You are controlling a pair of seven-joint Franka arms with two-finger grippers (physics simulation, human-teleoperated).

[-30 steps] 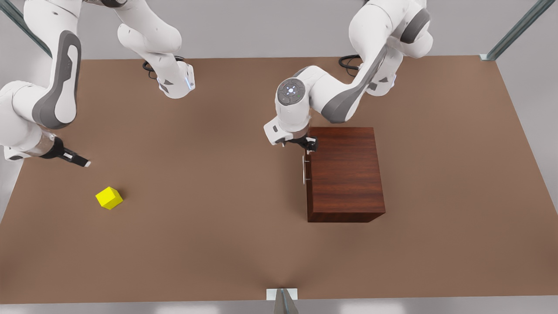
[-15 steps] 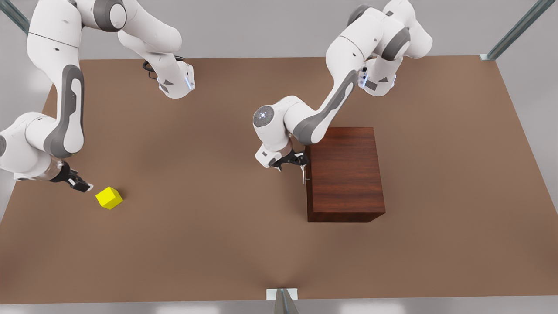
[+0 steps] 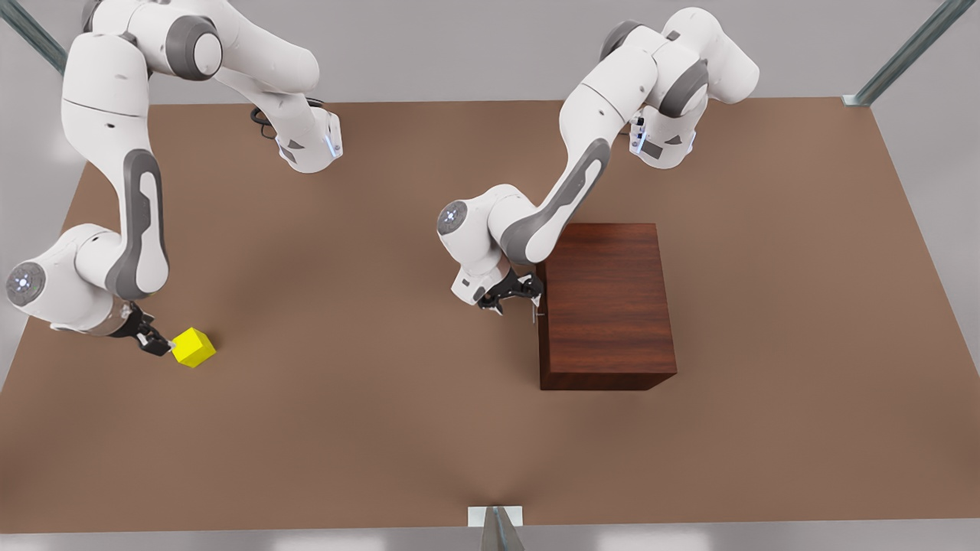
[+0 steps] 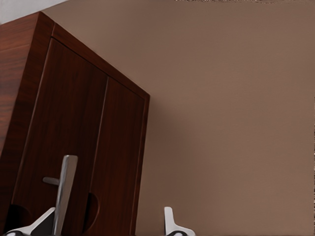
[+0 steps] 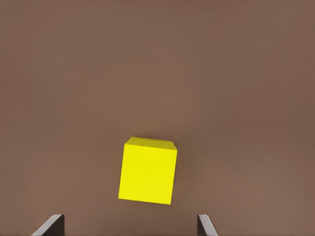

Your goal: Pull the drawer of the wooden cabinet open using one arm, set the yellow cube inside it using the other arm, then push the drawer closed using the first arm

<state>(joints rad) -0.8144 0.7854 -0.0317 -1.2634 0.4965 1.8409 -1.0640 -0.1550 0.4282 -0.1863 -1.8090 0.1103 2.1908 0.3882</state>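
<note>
Front view: the wooden cabinet (image 3: 606, 304) stands on the table (image 3: 367, 428), its drawer (image 3: 540, 321) closed; the left gripper (image 3: 511, 295) is at the handle (image 3: 534, 306). The yellow cube (image 3: 192, 347) lies well apart from the cabinet, the right gripper (image 3: 155, 342) just beside it.

Left wrist view: fingers (image 4: 172, 225) spread, the handle between them.

Right wrist view: the right gripper's fingers (image 5: 49, 225) spread, the cube just ahead of them.

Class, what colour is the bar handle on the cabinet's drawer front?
Silver; the bar handle shows best in the left wrist view.
</note>
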